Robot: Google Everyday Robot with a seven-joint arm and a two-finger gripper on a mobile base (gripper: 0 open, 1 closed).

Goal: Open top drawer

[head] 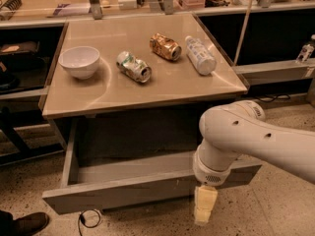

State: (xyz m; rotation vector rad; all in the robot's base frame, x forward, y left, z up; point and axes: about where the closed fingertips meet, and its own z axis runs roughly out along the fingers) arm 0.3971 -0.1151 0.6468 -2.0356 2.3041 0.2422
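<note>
The top drawer [123, 193] stands pulled out. The gripper [204, 210] hangs just before its front; whether it is open cannot be told.

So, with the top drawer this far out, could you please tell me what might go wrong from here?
1. The top drawer is far out; more pull from the claw, low at its front panel, might drag it free.
2. A jolt could roll the lying bottle off the table.
3. A shoe near the drawer's left corner could get struck.
</note>
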